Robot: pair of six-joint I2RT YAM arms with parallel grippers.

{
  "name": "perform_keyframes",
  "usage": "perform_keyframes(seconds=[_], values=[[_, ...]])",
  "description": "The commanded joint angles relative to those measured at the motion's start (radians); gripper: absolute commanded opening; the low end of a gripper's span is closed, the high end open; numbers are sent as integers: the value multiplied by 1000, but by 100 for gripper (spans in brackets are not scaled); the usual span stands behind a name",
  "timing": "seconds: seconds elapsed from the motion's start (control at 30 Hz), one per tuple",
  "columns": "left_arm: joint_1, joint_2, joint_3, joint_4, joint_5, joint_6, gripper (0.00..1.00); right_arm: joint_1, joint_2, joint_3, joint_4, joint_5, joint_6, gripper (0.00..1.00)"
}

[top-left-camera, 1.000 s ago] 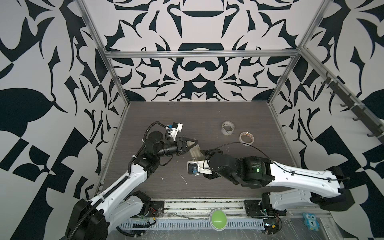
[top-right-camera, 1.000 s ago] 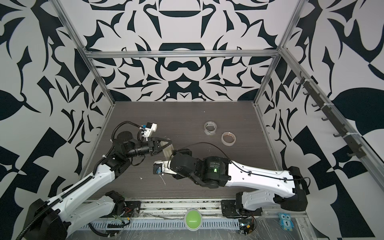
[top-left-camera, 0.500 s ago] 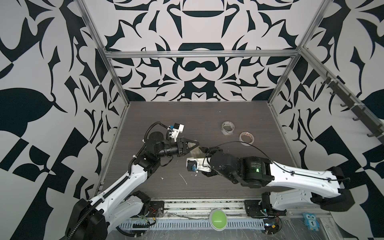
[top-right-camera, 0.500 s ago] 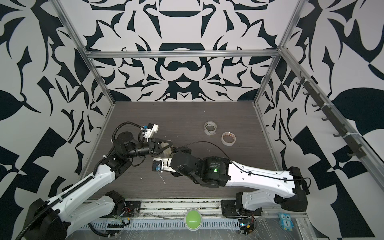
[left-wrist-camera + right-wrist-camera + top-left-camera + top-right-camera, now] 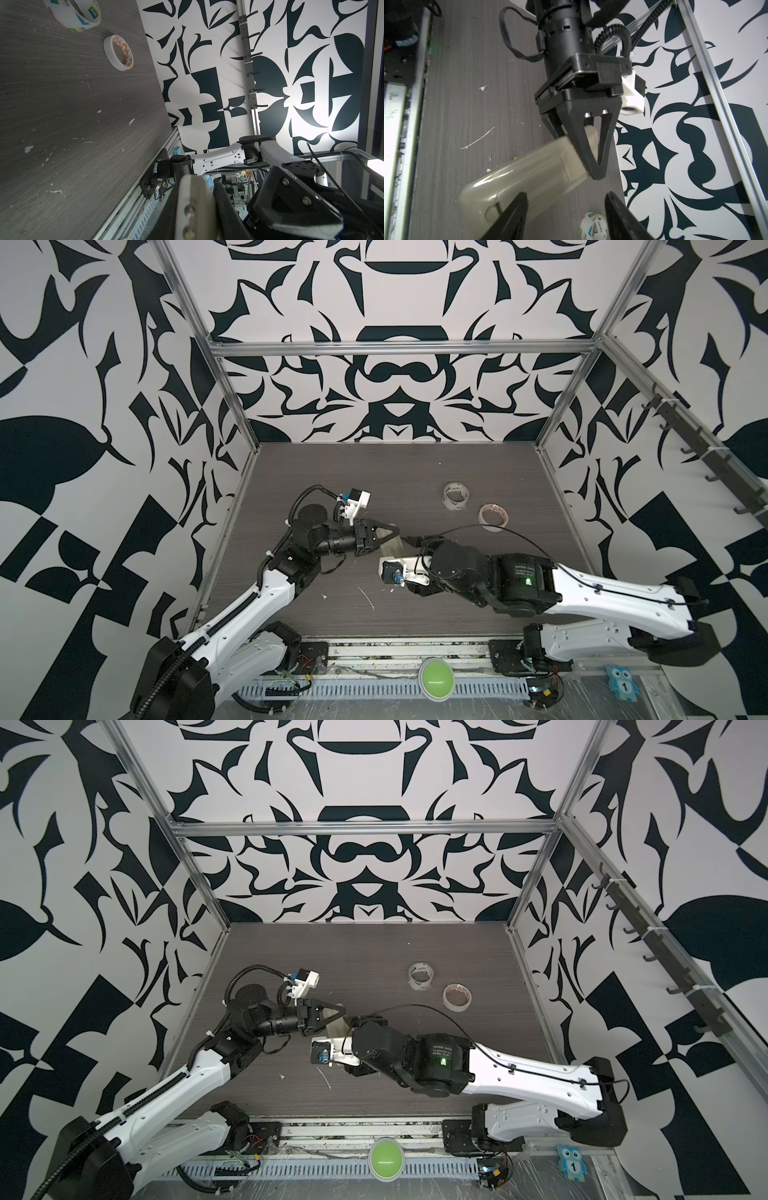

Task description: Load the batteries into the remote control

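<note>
The left gripper is clamped shut across one end of the slim, pale plastic remote control. One black triangular finger lies over the remote's back and the other sits beneath it. The back faces the right wrist camera, showing the outline of a panel and no readable writing.

The right gripper stands partly open and holds nothing. One of its black fingers overlaps the remote's rounded free end, but whether it touches cannot be told.

In both top views the remote sits between the two grippers, left of the middle of the dark wood-grain tabletop.

Farther back and to the right lie two tape rolls, near each other:
- The white tape roll carries green and blue printed labels, with lettering too small and tilted to read.
- The cream tape roll has orange marks printed on its inner wall.

The right arm's black joint bears a small label that is illegible.

At the front rail sit a round green button and a blue owl tag printed with the numeral 1.
</note>
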Motion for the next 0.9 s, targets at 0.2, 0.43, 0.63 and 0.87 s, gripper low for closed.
perform_keyframes(seconds=[0.2,0.43,0.63,0.87], values=[[8,-18,-18,50,44,-11,0,-2,18,40,-33,-126,40,64],[11,-31,-26,47,47,-12,0,-4,31,42,-41,-106,35,63],[16,-24,-26,49,66,-11,0,-5,40,39,-55,-74,17,63],[19,-22,-21,47,75,-9,0,-5,47,32,-61,-45,0,63]])
